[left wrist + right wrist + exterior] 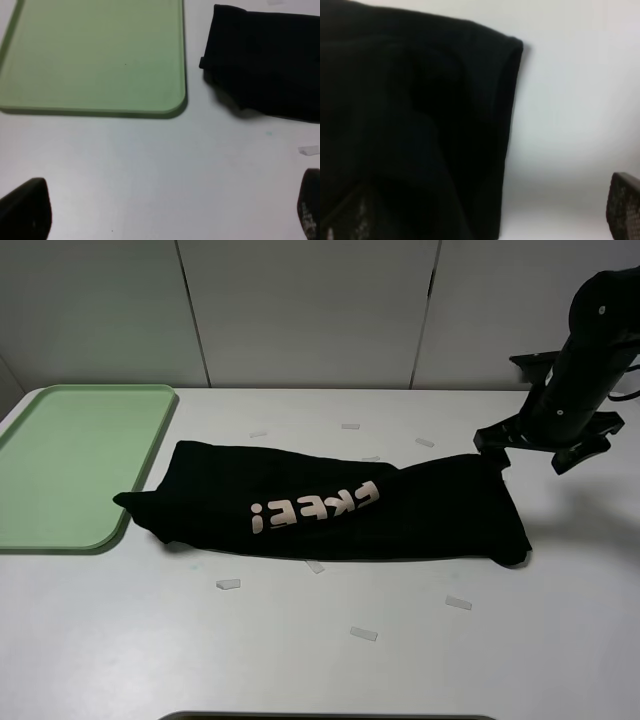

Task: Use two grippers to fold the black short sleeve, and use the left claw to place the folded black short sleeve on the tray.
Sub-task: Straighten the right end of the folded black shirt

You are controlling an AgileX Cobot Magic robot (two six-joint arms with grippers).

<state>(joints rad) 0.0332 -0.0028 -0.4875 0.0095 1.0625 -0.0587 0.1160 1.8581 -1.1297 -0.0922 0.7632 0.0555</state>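
A broad white tabletop fills the high view. Across its middle lies the large black cotton short sleeve, folded lengthwise into a long band that runs from 9 o'clock to 3 o'clock. Its pale pinkish "FREE!" lettering faces up and reads upside down from the high camera. The shirt rests wholly on the table and not on the tray. Its 9 o'clock end comes close to the tray's near corner, and the left wrist view shows a strip of bare table between them.

The pale mint-green rectangular plastic tray, with rounded corners and a low rim, sits at 9 o'clock on the table with nothing in it.

At 2 o'clock the glossy black jointed right arm leans in, and the right gripper hangs over the shirt's 3 o'clock end. Its jaws stand wide apart and clamp nothing. In the right wrist view one finger shows over the black cloth and the other over bare table. It does not touch the cloth.

The left gripper appears only in its own wrist view. Its two dark fingers are spread wide over bare table, at about 7 o'clock of the scene, and hold nothing.

Small white tape scraps are scattered on the table around the shirt.
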